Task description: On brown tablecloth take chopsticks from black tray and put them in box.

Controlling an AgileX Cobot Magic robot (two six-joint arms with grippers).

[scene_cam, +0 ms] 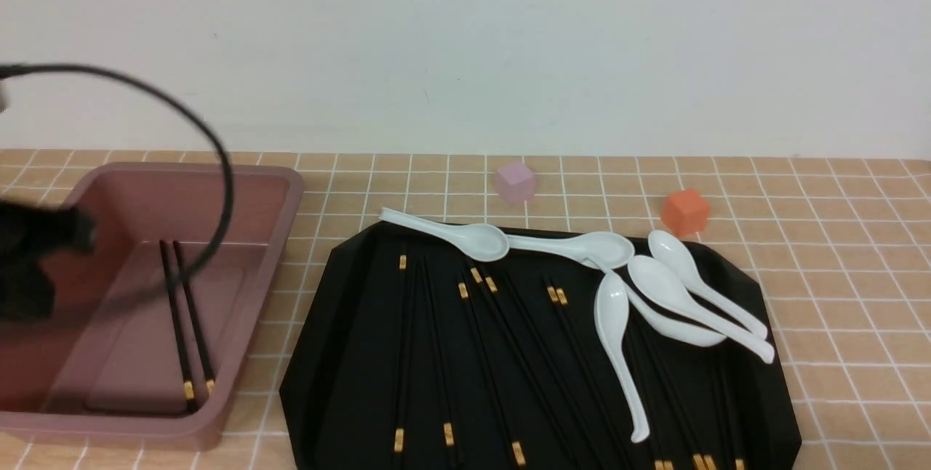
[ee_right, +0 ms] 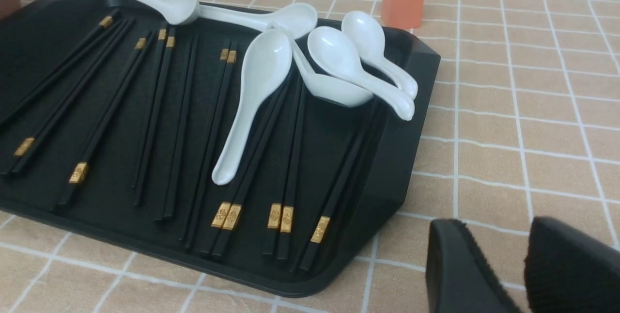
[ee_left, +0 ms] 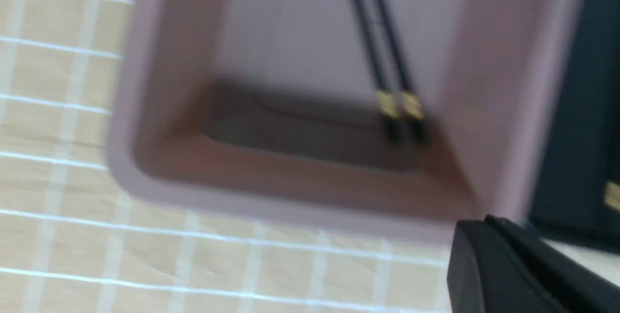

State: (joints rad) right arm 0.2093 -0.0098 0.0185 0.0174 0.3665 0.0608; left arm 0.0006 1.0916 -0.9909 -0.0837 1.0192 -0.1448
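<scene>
Two black sticks (scene_cam: 195, 317) lie side by side in the pink box (scene_cam: 261, 288), each with a gold band. The left claw (ee_left: 477, 221) is shut tight and holds nothing. The right claw (ee_right: 494, 223) is open a bit, with nothing in it. More sticks (ee_right: 218, 138) lie in the black tray (ee_right: 407, 143), some under white spoons (ee_right: 264, 63).

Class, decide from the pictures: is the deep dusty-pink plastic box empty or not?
Not empty: two black chopsticks with gold bands lie inside the dusty-pink box, on its floor.
</scene>
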